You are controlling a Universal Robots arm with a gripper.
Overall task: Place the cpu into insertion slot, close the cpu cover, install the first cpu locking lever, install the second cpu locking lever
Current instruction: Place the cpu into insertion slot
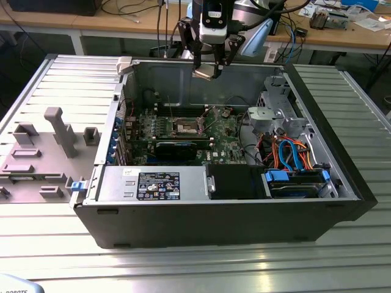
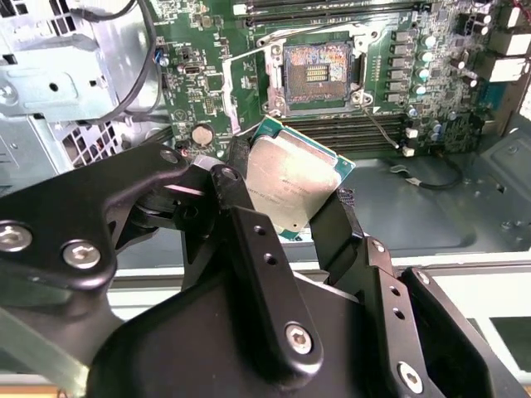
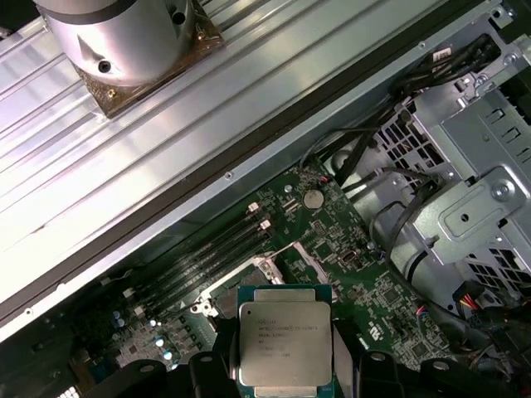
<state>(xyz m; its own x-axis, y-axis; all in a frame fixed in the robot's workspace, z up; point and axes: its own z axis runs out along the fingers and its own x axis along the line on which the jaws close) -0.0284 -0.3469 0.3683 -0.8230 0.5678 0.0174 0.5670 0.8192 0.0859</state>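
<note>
Computer case (image 1: 183,223) — cpu (image 2: 286,174) in claw (image 2: 290,195)

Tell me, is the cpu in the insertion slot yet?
Out. The gripper holds the cpu above the motherboard; the insertion slot shows a bare pin field.

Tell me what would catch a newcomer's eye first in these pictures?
The gripper hangs above an open computer case, pinching the cpu, a silver square chip, by its edges. Inside the case, on the green motherboard, the insertion slot lies bare with its pin field showing.
</note>
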